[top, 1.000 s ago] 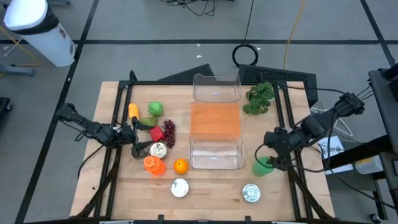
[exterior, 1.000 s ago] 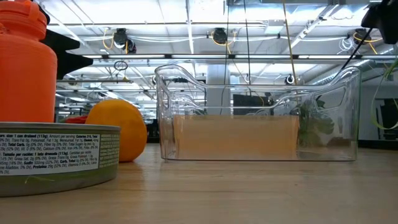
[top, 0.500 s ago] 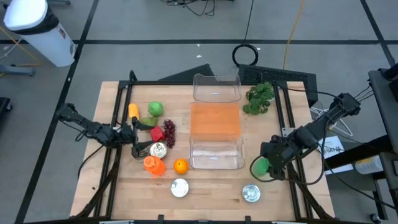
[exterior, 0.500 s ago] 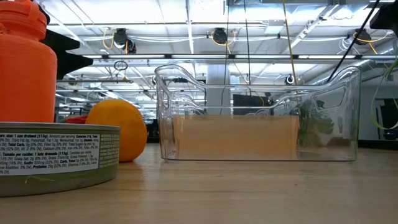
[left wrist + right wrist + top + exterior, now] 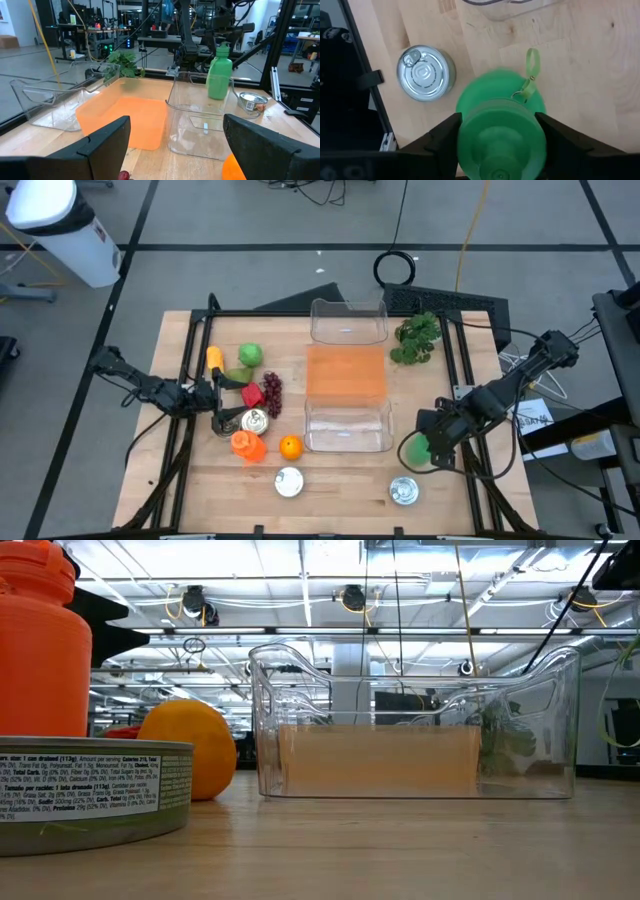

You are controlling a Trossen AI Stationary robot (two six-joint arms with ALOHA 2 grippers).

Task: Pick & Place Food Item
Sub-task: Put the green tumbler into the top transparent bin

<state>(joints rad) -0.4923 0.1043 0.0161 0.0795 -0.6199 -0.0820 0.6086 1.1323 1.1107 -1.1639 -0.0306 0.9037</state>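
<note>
My right gripper (image 5: pixel 496 131) is clamped on the green bottle (image 5: pixel 501 130), upright beside a tin can (image 5: pixel 425 73); left gripper (image 5: pixel 172 150) sits spread apart.

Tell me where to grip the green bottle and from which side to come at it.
Grip the green bottle across its round body just below the cap, coming straight down from above. It stands upright beside the tin can, and the right gripper is already over it, a finger on each flank.
</note>
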